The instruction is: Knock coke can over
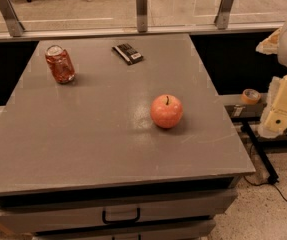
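Note:
The coke can stands upright at the far left of the grey table; it is red-orange with a silver top. My gripper is a cream-coloured part at the right edge of the view, off the table's right side and far from the can. It touches nothing on the table.
A red-orange apple sits right of the table's centre. A flat dark packet lies at the far middle. Drawers with a black handle are under the front edge. A tape roll lies on a ledge to the right. A glass railing runs behind the table.

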`<state>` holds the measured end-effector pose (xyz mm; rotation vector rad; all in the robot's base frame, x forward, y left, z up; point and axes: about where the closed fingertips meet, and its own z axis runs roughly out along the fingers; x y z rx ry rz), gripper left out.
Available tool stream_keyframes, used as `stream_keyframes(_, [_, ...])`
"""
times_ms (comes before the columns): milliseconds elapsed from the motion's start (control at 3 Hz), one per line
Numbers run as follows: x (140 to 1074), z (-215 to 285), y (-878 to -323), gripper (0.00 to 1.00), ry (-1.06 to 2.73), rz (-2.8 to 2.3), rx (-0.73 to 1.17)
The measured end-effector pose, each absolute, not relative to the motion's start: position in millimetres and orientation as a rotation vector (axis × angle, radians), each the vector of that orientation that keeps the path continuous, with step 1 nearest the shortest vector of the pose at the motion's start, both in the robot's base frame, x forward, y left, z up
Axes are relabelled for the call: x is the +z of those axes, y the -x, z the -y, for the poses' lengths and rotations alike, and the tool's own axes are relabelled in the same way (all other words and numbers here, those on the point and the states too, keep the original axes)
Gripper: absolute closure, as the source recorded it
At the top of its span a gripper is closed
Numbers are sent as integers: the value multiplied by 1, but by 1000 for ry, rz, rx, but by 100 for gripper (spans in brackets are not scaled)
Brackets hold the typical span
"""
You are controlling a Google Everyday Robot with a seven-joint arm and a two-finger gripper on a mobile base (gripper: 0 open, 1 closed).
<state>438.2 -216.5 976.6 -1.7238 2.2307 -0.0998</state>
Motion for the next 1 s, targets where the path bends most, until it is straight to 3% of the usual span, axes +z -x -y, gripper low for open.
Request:
stream_keyframes(667, [987,192,-451,0,1729,-2133,-20])
stream_keyframes(1000, [979,137,-471,0,1755,-1989,167])
